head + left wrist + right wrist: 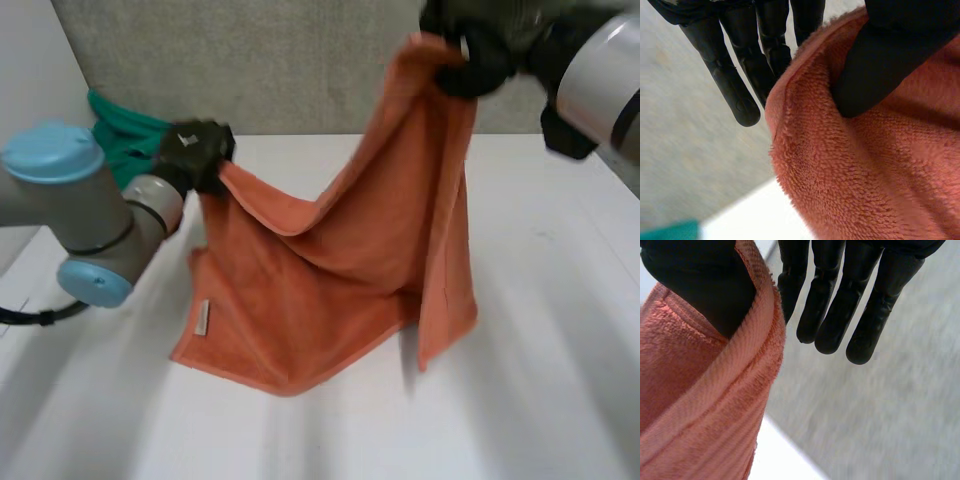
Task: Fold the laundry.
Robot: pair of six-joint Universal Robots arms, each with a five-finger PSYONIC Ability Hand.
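An orange towel (330, 270) hangs stretched between my two hands, its lower part lying on the white table (540, 400). My left hand (198, 150) is shut on one upper corner, low at the left. In the left wrist view its thumb (880, 60) pinches the towel's (865, 165) edge against the fingers (735, 85). My right hand (480, 55) holds the other upper corner high at the back right. There, in the right wrist view, the thumb (700, 285) presses the towel's (700, 405) hem against the fingers (850, 300). A white label (202, 317) shows near the towel's lower left edge.
A green cloth (125, 135) lies at the table's back left, behind my left hand. A grey wall (300, 60) stands along the table's far edge. Bare table stretches in front of and to the right of the towel.
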